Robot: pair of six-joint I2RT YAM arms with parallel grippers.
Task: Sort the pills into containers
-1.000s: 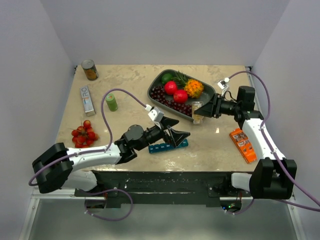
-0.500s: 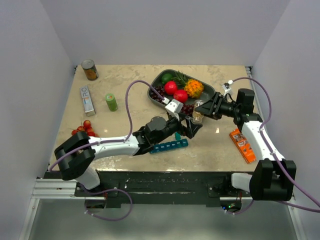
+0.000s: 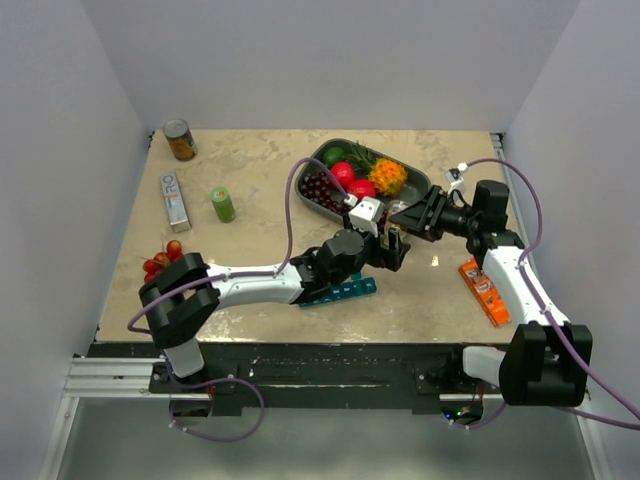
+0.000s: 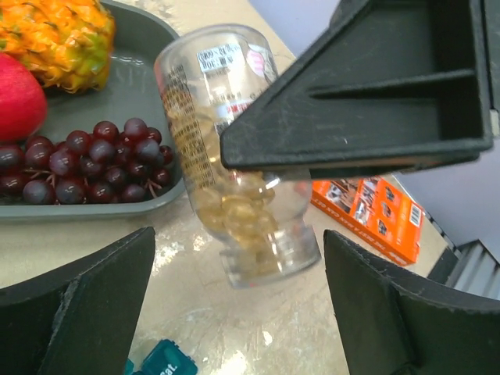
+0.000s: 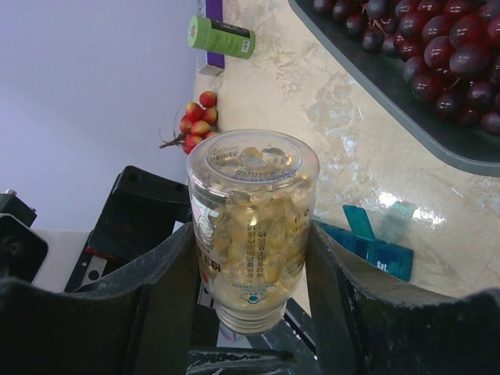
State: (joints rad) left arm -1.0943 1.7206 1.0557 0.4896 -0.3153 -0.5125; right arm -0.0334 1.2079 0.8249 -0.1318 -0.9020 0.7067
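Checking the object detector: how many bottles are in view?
2. A clear pill bottle is gripped by the right tool near the table's middle; a green bottle sits toward its left side. None seems hidden.

Top external: high, behind the bases, looking down over the whole table (image 3: 250,180). Left wrist: close, facing 3 o'clock at the pill bottle (image 4: 207,94). Right wrist: closer, facing 9 o'clock. Both wrist views share bottle and grey tray (image 4: 144,47).
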